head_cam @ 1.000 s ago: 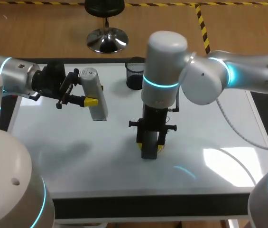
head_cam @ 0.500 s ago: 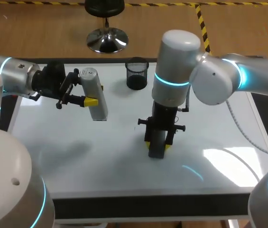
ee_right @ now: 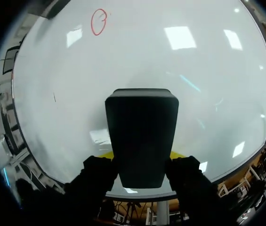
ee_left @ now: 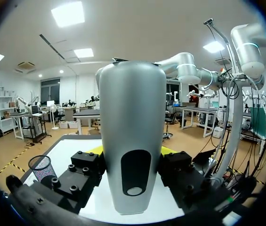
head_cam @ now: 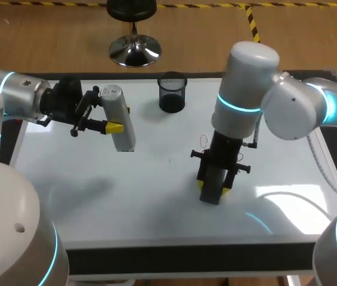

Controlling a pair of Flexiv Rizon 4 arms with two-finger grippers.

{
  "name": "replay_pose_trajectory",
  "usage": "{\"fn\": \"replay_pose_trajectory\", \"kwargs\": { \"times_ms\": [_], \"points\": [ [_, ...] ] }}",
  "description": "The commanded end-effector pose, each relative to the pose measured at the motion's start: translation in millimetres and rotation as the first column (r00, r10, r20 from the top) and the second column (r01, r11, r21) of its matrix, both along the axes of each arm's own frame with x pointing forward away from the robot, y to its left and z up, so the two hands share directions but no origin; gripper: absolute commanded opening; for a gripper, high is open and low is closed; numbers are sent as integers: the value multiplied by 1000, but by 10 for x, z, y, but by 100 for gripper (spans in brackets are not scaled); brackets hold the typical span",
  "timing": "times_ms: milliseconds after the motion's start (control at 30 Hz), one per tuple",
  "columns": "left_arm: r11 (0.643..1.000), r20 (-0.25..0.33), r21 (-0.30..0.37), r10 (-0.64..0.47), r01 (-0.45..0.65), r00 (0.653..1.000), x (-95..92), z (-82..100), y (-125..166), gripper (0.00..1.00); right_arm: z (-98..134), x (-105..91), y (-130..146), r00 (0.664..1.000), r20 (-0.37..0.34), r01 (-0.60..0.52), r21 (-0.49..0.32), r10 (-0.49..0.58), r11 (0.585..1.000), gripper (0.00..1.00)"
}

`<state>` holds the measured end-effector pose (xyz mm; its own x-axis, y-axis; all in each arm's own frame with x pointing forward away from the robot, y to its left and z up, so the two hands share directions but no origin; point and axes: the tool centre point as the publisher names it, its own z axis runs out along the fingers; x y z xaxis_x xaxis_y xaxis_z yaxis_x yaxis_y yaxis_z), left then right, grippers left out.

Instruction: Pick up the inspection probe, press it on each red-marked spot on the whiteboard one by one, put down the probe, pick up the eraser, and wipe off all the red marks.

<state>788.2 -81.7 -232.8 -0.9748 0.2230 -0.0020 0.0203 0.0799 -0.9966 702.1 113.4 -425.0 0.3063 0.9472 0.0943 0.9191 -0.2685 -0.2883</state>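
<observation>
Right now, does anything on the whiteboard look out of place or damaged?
Nothing is spilled or damaged. One oddity: the left gripper holds the probe in the air over the whiteboard, not put down, while the right gripper holds the eraser. One red circle is not yet wiped.

You have the grey tapered probe (head_cam: 118,119) aloft over the glossy whiteboard (head_cam: 96,173); the black block eraser (head_cam: 213,186) stands upright near a red circle mark (head_cam: 204,140).

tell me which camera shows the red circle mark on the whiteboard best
The right wrist view: the red circle mark lies unobstructed on the whiteboard, ahead of the black block eraser. The head view shows only a faint small loop. The left wrist view misses it.
</observation>
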Motion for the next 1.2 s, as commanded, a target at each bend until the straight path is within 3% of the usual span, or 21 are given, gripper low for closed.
{"fn": "replay_pose_trajectory", "kwargs": {
  "times_ms": [33, 367, 900, 1200],
  "points": [
    [1000, -1, -1, -5, 5, 1000, 18, 7, 3, 0, -34, -207, -342, 999, 34, 17, 13, -17, 1000, 0],
    [1000, -1, -1, -5, 5, 1000, 18, 7, 3, 0, 241, -86, -97, 997, 68, -39, -41, 42, 998, 0],
    [1000, -1, -1, -5, 5, 1000, 18, 7, 3, 0, 160, 157, 399, 983, 92, -159, -36, 161, 987, 0],
    [1000, -1, -1, -5, 5, 1000, 18, 7, 3, 0, 80, 284, 656, 972, 71, -223, -27, 224, 974, 0]
  ]
}}
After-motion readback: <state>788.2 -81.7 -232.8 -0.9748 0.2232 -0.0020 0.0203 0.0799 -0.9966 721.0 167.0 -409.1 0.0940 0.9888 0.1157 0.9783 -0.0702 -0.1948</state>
